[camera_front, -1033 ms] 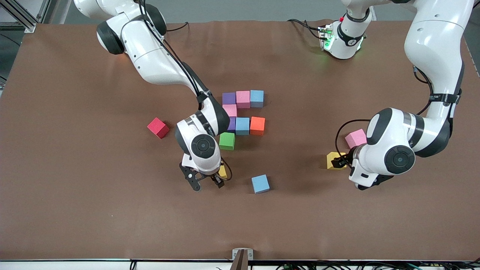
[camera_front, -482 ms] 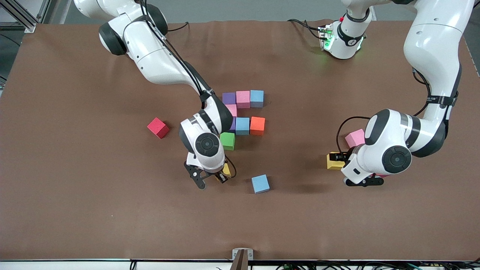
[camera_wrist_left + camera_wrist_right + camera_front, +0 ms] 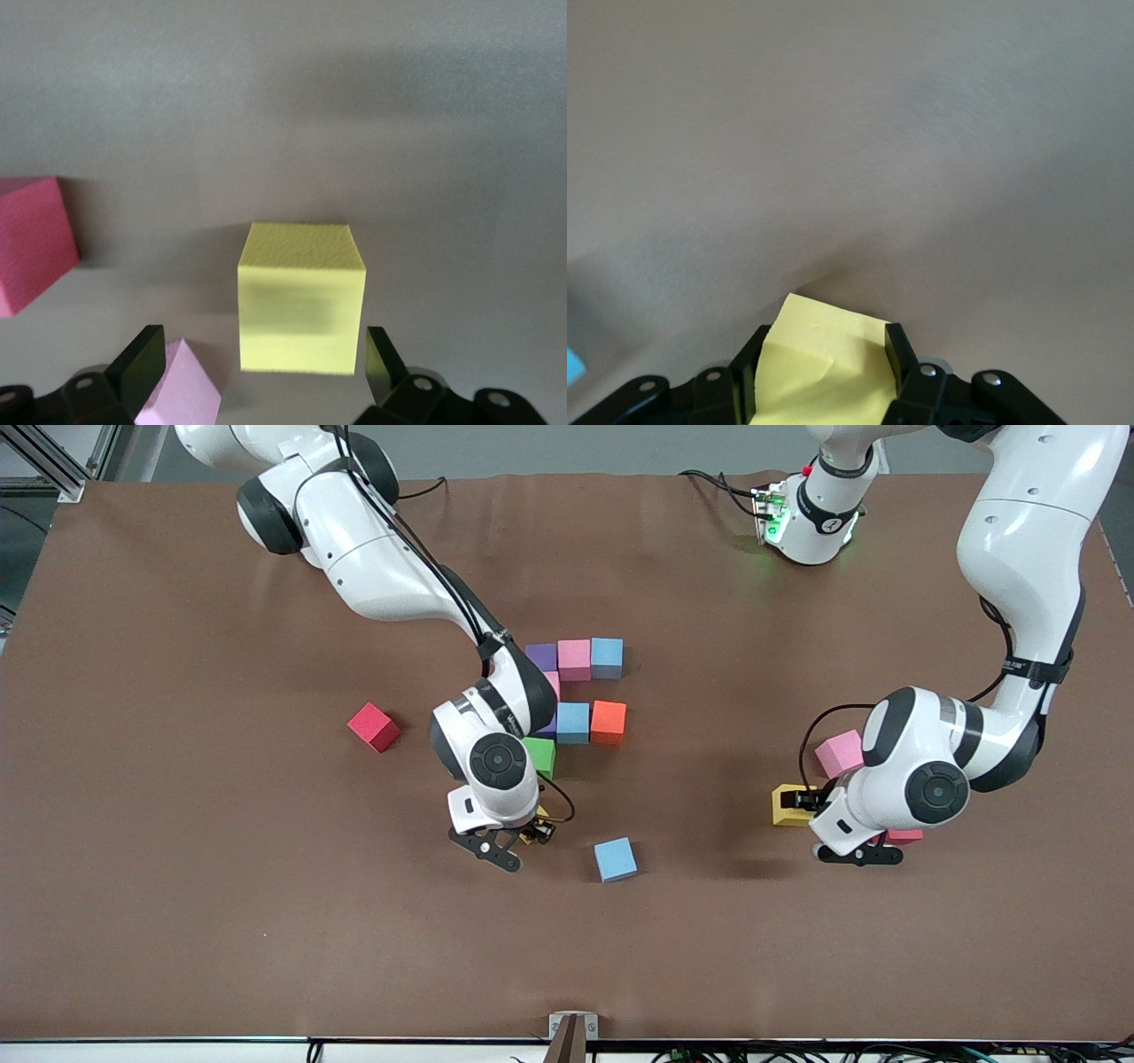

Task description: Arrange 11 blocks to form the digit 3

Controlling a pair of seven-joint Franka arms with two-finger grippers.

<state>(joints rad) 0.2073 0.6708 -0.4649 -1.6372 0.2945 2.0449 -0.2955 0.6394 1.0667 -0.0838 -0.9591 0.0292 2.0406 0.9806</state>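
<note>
While the partly built digit 3 (image 3: 576, 691) of mixed-colour blocks sits mid-table, the right gripper (image 3: 824, 376) is clamped on a yellow block (image 3: 819, 367) just nearer the front camera than the green block (image 3: 539, 756), and the left gripper (image 3: 266, 372), fingers spread, straddles another yellow block (image 3: 301, 310) beside a pink block (image 3: 838, 752).

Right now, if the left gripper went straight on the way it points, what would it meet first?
The yellow block: it sits squarely between the open fingers of the left gripper. The pink block lies just off that line, by one finger, though depth is hard to judge.
</note>
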